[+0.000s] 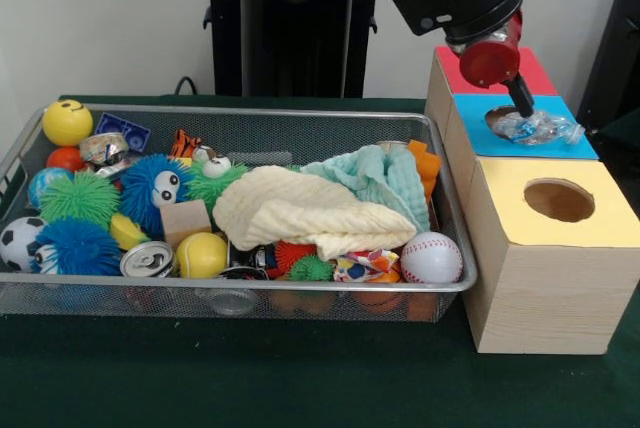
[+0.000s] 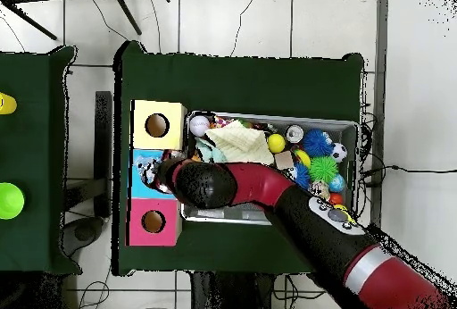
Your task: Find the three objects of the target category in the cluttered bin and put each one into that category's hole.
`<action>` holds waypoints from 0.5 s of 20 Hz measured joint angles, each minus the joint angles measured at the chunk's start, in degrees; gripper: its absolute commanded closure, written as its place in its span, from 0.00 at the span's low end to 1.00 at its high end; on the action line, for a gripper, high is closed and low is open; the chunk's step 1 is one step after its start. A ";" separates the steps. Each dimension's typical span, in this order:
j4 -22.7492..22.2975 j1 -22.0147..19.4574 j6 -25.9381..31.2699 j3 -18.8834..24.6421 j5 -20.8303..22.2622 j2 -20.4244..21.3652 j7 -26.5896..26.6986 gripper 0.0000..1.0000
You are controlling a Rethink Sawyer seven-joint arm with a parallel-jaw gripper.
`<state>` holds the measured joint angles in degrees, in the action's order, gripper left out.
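At the upper right, the end effector (image 1: 522, 108) met crumpled clear plastic (image 1: 540, 127) covering the blue box's hole (image 1: 497, 118); its grip was unreadable.

Hand (image 1: 522, 106) over blue box's hole (image 1: 500, 118), crinkled plastic (image 1: 540, 128) seemingly beneath.

Bin (image 1: 440, 163): wire mesh metal, shiny rim. Boxes (image 1: 545, 293): pale wood w/ matt coloured paper tops. Cloths (image 1: 300, 210) at bin's middle: soft woven fabric, waffle-textured. Can (image 1: 147, 260) by front rim: glossy metal. Crushed bottle on blue top: crinkly clear plastic. Table (image 1: 300, 378): matt green cloth.
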<state>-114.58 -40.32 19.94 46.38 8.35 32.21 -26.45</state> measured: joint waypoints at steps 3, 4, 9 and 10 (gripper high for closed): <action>-0.64 0.02 -1.59 -0.01 0.00 -0.67 0.00 1.00; -0.80 0.03 -1.95 -0.01 0.00 -0.72 0.00 1.00; -1.01 0.04 -2.88 -0.01 0.00 -0.84 0.00 1.00; -1.01 0.03 -2.88 0.00 -0.01 -0.88 0.00 1.00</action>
<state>-115.59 -40.29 17.06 46.38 8.34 31.33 -26.45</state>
